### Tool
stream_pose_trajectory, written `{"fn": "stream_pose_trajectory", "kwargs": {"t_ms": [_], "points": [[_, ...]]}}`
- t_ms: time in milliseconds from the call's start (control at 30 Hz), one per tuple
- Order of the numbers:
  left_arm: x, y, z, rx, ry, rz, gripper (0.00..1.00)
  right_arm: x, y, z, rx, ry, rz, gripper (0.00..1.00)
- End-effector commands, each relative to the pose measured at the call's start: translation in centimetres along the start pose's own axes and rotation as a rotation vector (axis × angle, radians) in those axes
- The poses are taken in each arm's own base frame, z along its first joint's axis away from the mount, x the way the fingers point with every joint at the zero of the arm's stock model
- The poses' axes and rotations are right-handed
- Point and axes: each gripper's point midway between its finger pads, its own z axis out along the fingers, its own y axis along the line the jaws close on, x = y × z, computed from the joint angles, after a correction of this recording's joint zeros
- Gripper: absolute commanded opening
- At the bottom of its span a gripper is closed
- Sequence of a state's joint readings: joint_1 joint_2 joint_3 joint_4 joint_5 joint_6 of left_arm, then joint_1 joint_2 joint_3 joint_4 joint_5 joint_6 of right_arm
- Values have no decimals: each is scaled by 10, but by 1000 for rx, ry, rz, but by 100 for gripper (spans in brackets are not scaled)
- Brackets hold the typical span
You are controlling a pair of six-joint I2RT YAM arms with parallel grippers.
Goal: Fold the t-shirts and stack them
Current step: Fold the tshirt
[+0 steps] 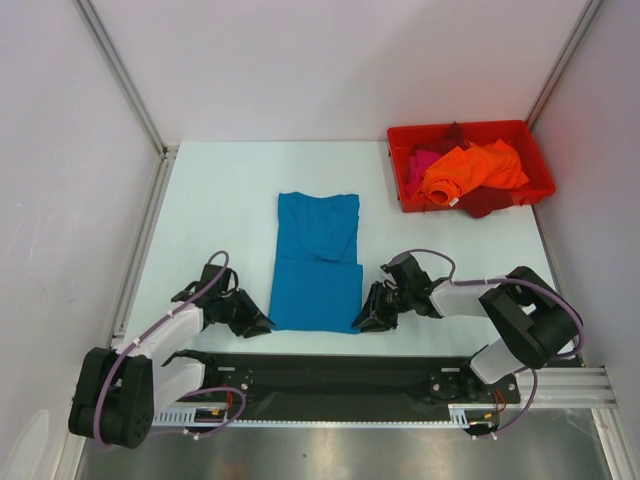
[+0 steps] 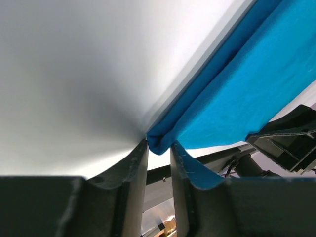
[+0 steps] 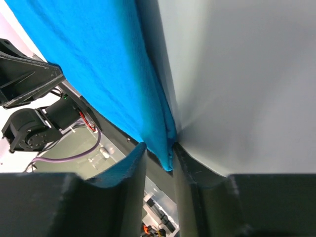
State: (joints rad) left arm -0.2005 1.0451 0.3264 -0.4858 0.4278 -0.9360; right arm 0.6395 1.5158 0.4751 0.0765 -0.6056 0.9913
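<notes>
A teal-blue t-shirt [image 1: 316, 265] lies folded into a long strip in the middle of the white table, with its hem towards me. My left gripper [image 1: 262, 322] sits low at its near left corner. In the left wrist view the shirt [image 2: 247, 89] pokes its folded corner between the tips of this gripper [image 2: 159, 148], which stands narrowly open with a gap showing below the cloth. My right gripper [image 1: 362, 318] is at the near right corner. There the shirt's edge [image 3: 98, 64] hangs between the narrowly open gripper tips [image 3: 159, 150], resting against the right finger [image 3: 185, 163].
A red plastic bin [image 1: 455, 128] stands at the back right, holding an orange shirt [image 1: 470, 168], a magenta one [image 1: 420, 165] and a dark red one [image 1: 485, 203]. White walls close in the table on three sides. The black base rail [image 1: 330, 375] runs along the near edge.
</notes>
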Motion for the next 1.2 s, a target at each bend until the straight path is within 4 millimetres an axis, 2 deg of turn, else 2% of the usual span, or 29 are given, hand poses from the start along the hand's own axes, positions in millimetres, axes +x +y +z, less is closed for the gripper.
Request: {"fn": "stream_pose_trajectory", "kwargs": {"t_ms": [0,167,267,300,400,667,833,900,933,1000,1033,1133,1167], "points": [[-5,33,9,-127,-49,-12,28,-2,-17,6,52,-18,14,26],[-6,34,8,-132,-53,-5,17,0,-23,6,74,-8,14,7],[-4,36,7,-142,-48,-17,6,1,-25,4,88,-7,-3,0],[-2,37,6,-141,-43,-21,0,-1,-25,3,93,-12,-19,0],[4,37,3,-134,-34,-49,0,2,-30,-1,135,3,-36,0],[19,43,-4,-128,-9,-75,0,-5,-9,-13,137,-8,-87,0],[28,48,-9,-143,20,-52,0,-1,1,-17,121,6,-91,0],[27,39,-14,-121,11,-6,0,4,2,-20,125,19,-80,0],[27,30,-19,-97,6,18,0,5,12,-25,108,13,-99,0],[23,21,-26,-81,-13,61,0,8,16,-31,116,17,-100,0],[20,8,-35,-62,-30,90,0,3,31,-38,89,-4,-123,0],[3,-8,-53,-62,-112,166,0,-4,47,-49,92,-33,-149,0],[-7,-28,-66,-30,-164,199,0,-15,65,-55,68,-60,-170,0]]}}
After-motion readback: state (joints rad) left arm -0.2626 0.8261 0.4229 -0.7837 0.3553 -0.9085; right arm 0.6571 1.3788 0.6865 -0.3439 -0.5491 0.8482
